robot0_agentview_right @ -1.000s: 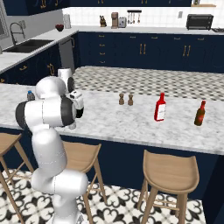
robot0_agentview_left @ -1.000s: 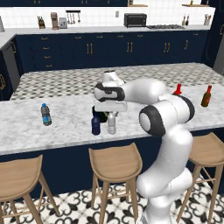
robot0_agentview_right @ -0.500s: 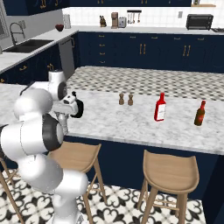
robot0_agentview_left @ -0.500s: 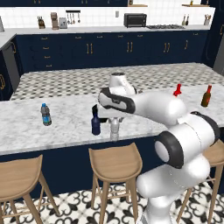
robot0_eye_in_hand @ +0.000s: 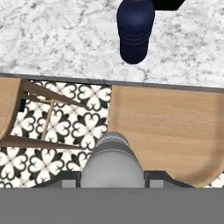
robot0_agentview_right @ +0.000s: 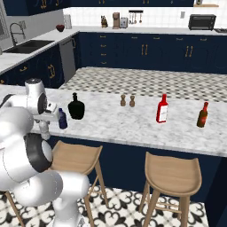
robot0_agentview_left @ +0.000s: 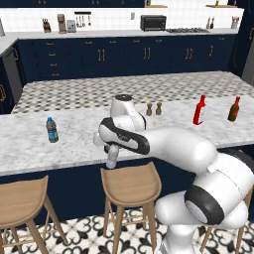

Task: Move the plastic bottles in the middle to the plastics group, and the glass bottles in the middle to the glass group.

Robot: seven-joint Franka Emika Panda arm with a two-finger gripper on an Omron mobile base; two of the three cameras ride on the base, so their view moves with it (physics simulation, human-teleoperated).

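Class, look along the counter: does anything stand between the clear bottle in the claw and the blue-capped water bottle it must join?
Nothing visible: the clear bottle hangs off the counter edge, with bare marble up to the water bottle.

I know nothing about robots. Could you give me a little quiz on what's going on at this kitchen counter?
1. What do the fingers hold?
A) a cup
B) a silvery bottle
C) a spoon
2. True or false: the dark blue bottle lies on its side.
3. How many small brown shakers stand on the counter?

Key:
1. B
2. False; it stands upright on the counter.
3. Two
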